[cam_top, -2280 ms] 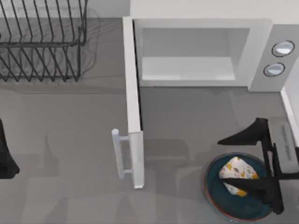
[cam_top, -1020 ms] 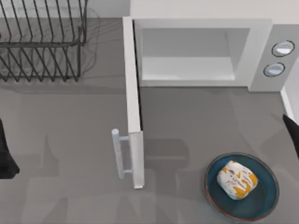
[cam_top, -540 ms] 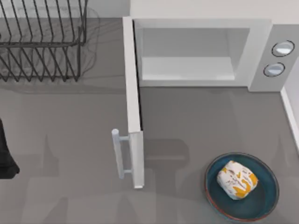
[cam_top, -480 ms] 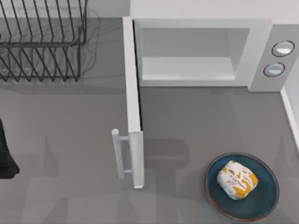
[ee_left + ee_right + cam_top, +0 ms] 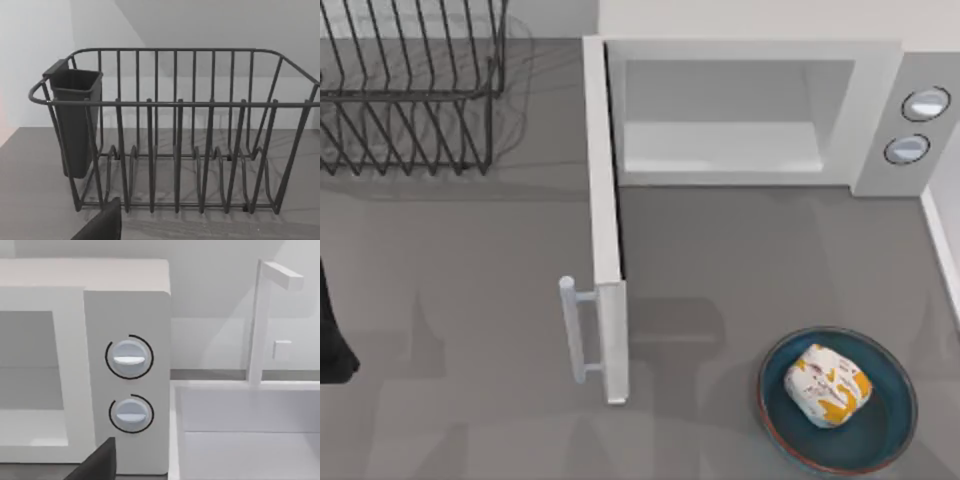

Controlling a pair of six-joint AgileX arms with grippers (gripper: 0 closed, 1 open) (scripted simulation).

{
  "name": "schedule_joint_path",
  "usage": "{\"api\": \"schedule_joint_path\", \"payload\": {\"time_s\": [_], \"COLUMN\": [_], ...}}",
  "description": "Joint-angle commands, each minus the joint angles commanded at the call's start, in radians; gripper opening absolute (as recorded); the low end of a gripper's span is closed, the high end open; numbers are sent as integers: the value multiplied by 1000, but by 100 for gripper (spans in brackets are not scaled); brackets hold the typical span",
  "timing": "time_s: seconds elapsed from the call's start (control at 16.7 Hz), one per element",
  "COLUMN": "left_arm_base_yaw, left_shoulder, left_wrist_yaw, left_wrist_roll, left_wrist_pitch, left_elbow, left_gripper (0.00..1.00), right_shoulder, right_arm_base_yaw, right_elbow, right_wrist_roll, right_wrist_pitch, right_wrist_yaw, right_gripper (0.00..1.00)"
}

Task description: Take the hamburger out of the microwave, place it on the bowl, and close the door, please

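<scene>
Grey counter [image 5: 470, 300] carries everything, taken from the top view's left across to its right. At nine o'clock, on the left edge, sits a dark piece of the left arm [image 5: 330, 340]; whether its tool is open or closed cannot be told. At about ten o'clock stands a black wire rack [image 5: 410, 90], and the left wrist view faces it head on, with a dark cup [image 5: 75, 120] hung on one end. Near the middle, the door [image 5: 605, 220] stands swung wide open, running from the microwave's left corner toward six o'clock, its bar handle [image 5: 570, 330] on the side facing the rack. The microwave [image 5: 750, 110] sits at about one o'clock with its pale inside showing and two round knobs [image 5: 915, 125] on its right panel; the right wrist view looks at those knobs, with a white sink [image 5: 245, 430] just beside the oven. At about five o'clock the bowl [image 5: 895, 420] rests on the counter, and the hamburger [image 5: 828, 385] lies inside it.
</scene>
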Motion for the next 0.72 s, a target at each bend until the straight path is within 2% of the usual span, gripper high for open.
{"api": "schedule_joint_path", "payload": {"time_s": [0.66, 0.72], "left_arm_base_yaw": [0, 0], "left_shoulder": [0, 0], "left_wrist_yaw": [0, 0], "left_wrist_roll": [0, 0], "left_wrist_pitch": [0, 0], "left_elbow": [0, 0], "left_gripper": [2, 0], "right_shoulder": [0, 0], "right_arm_base_yaw": [0, 0], "right_elbow": [0, 0], "right_wrist_roll": [0, 0], "right_wrist_pitch": [0, 0], "right_wrist_yaw": [0, 0], "right_gripper": [100, 100]}}
